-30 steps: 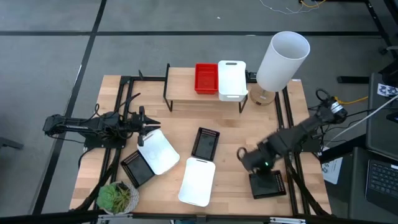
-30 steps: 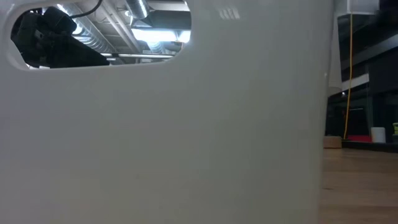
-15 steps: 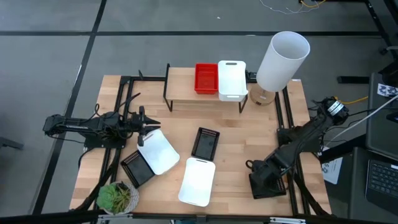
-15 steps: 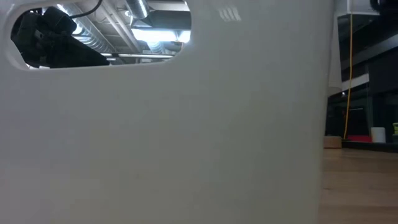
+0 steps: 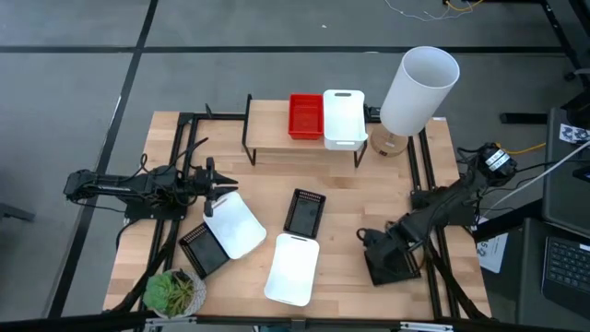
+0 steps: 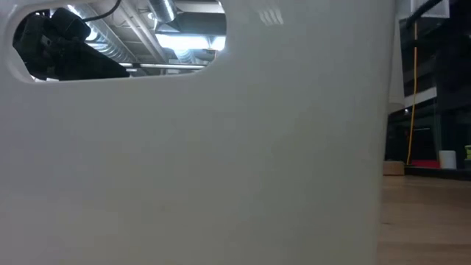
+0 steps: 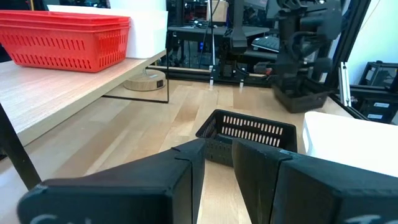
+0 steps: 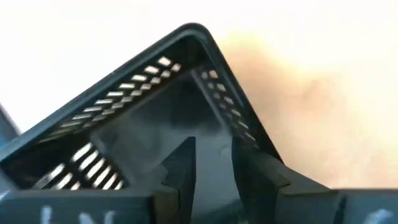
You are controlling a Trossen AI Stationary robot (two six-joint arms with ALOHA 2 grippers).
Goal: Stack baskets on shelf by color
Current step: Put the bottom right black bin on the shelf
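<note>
A red basket (image 5: 306, 115) and a white basket (image 5: 343, 117) sit side by side on the shelf (image 5: 267, 124). On the table lie a black basket (image 5: 305, 211), two white baskets (image 5: 293, 267) (image 5: 235, 224) and another black basket (image 5: 203, 249). My right gripper (image 5: 371, 242) (image 8: 214, 165) is down at the left end of a third black basket (image 5: 395, 266) (image 8: 155, 106) near the right near corner, shut on it. My left gripper (image 5: 218, 191) (image 7: 219, 180) waits, open, at the far corner of a white basket, facing the middle black basket (image 7: 249, 134). My right gripper holds the black basket by its end toward the table's left (image 5: 376, 251), coming from above and slanting down. The fingers (image 8: 183, 168) stand over the basket's inside, and they hide the rim itself. The basket sits turned askew; whether it is off the table I cannot tell.
A tall white cylinder (image 5: 419, 89) stands on a wooden base right of the shelf. A small green plant (image 5: 173, 292) sits at the near left corner. A white basket wall (image 6: 191, 162) blocks most of the low view. Bare wood shows between the shelf and the loose baskets.
My right arm has come down from above the table onto the black basket near the right near corner. The basket has since turned slightly and shifted a little toward the table's middle.
</note>
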